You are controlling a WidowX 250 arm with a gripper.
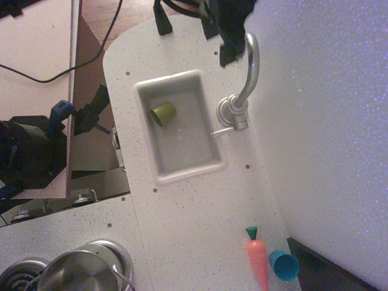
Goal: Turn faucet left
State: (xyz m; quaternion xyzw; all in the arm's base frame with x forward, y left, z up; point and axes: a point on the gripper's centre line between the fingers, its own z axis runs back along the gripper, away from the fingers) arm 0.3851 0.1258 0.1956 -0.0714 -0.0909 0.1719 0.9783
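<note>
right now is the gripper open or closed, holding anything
Gripper: a dark shape beside the tip of the shiny silver gooseneck faucet; open or closed cannot be told, and no grasp is visible.

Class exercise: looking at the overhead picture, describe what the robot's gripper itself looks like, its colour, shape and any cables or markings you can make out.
The gripper shows only as a black, blocky, angular mass at the top edge of the picture, beside the tip of the silver faucet. Most of the arm is cut off by the frame. No markings or labels can be made out. Thick black cables loop near it at the top edge.
</note>
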